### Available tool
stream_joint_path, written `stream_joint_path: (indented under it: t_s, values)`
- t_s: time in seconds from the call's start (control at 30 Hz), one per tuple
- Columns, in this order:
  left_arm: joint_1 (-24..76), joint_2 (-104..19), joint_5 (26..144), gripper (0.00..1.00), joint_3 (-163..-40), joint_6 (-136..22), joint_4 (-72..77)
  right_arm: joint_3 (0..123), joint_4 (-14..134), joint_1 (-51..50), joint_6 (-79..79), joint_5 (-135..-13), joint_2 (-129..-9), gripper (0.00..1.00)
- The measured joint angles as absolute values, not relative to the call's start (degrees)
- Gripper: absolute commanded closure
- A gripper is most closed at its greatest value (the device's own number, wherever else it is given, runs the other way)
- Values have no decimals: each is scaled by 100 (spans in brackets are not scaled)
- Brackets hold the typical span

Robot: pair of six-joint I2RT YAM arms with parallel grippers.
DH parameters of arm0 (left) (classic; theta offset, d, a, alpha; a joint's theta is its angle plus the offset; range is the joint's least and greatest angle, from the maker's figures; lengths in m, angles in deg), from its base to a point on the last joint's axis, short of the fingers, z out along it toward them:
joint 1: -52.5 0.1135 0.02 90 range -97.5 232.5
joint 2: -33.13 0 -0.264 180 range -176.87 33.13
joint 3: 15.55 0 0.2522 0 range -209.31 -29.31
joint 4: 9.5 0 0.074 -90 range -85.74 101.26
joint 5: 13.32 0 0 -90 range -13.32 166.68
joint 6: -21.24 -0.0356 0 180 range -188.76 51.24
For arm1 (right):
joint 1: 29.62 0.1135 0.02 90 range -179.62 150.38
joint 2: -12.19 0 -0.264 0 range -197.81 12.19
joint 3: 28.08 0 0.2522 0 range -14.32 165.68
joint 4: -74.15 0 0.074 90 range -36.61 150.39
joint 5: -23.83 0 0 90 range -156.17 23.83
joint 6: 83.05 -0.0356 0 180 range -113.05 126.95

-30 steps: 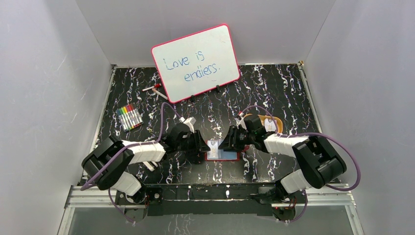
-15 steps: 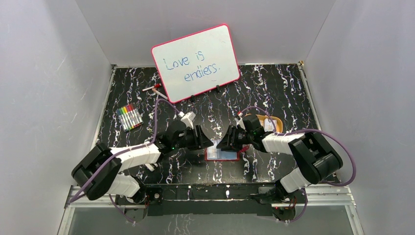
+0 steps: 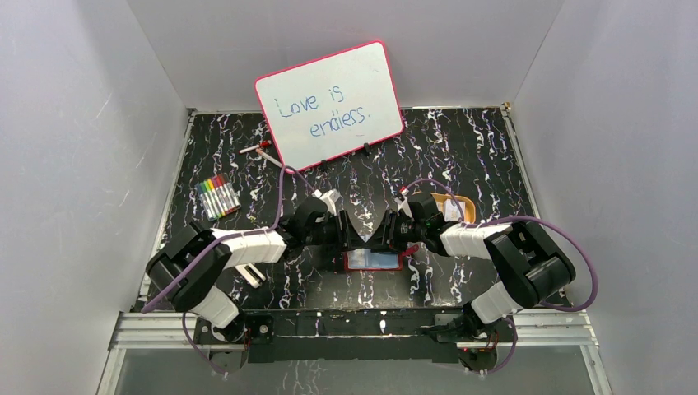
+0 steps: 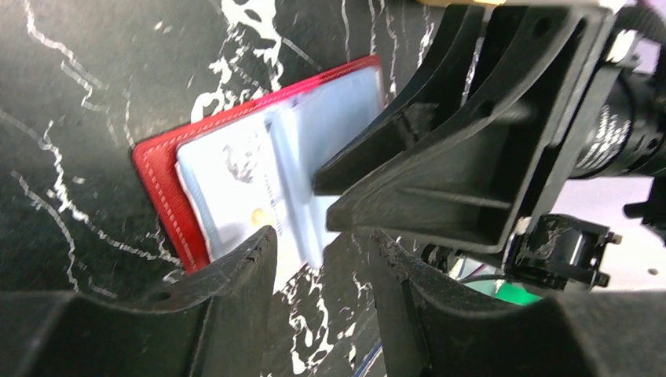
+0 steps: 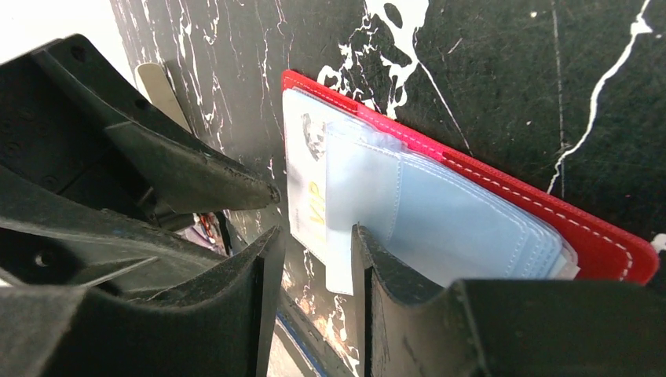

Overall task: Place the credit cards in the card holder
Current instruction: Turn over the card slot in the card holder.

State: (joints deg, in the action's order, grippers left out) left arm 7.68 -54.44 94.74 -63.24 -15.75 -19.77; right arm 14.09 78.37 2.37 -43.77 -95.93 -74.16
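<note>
black marbled table point(image 3: 461, 148) carries the open card holder point(image 3: 373, 260) at six o'clock. left gripper point(image 4: 322, 236) and right gripper point(image 5: 314, 236) hang half open just above it, both empty. one credit card point(image 5: 306, 177) seems partly pocketed at its nine o'clock end; better to push it in squarely, holder pinned.

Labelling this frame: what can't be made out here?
- Top view: far half of card holder, under left pincer and right pincer.
- Left wrist: card print blurred; right pincer covers part of pockets.
- Right wrist: card count; pockets overlap, glare.
- Top view: orange tray contents, partly behind right arm.
</note>
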Motion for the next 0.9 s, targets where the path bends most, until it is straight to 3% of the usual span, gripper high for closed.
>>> stream_joint_path:
  t_s: [0.47, 0.9]
  values:
    - [777, -6259, 9645, 59, -7277, -1463, -1453, 1409, 7688, 215, -4047, -9505, -7451, 55]
    - [849, -6325, 9680, 55, -7448, -1258, -1088, 1396, 7737, 197, -3909, -9571, -7451, 56]
